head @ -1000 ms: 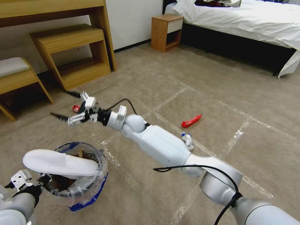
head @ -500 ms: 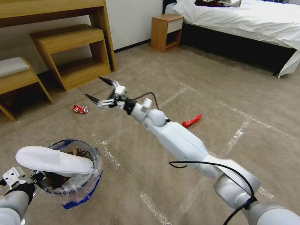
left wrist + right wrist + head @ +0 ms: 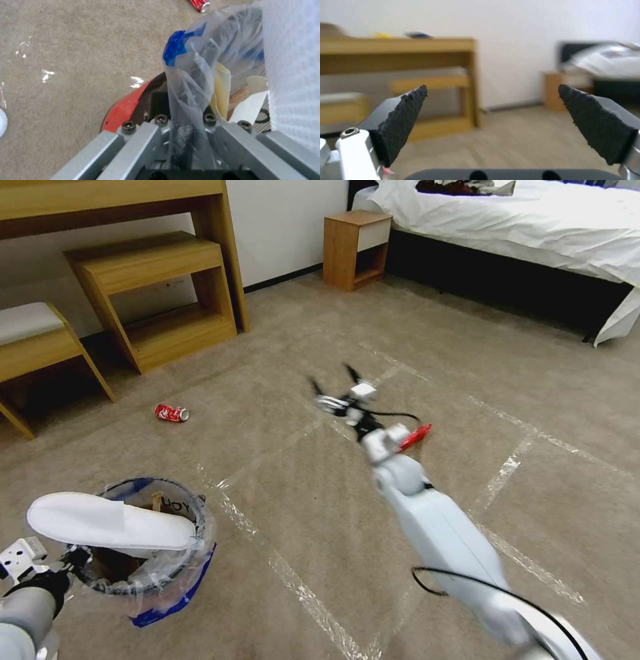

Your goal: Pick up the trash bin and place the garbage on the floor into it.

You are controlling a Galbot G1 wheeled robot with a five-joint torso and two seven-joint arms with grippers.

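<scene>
The trash bin (image 3: 175, 580), red and blue with a crinkled clear liner, hangs low at my left side. My left gripper (image 3: 70, 565) is shut on its rim (image 3: 125, 108) and on the liner (image 3: 188, 75). A white slipper (image 3: 107, 523) lies across the bin's mouth, with a wooden stick (image 3: 157, 501) poking up behind it. My right gripper (image 3: 332, 379) stands open and empty above the floor (image 3: 300, 500); its dark pads (image 3: 403, 117) are wide apart. A red wrapper (image 3: 415, 435) lies just right of that wrist. A red can (image 3: 172, 413) lies farther left (image 3: 199, 3).
Wooden desk and step shelves (image 3: 153, 293) line the back left, with a low bench (image 3: 33, 340) beside them. A bedside table (image 3: 353, 247) and a bed (image 3: 533, 240) stand at the back right. Shiny tape strips (image 3: 293, 580) cross the carpet.
My right arm has swung to the right, from above the can to near the red wrapper, its gripper still open. The bin has drifted slightly left with the left gripper.
</scene>
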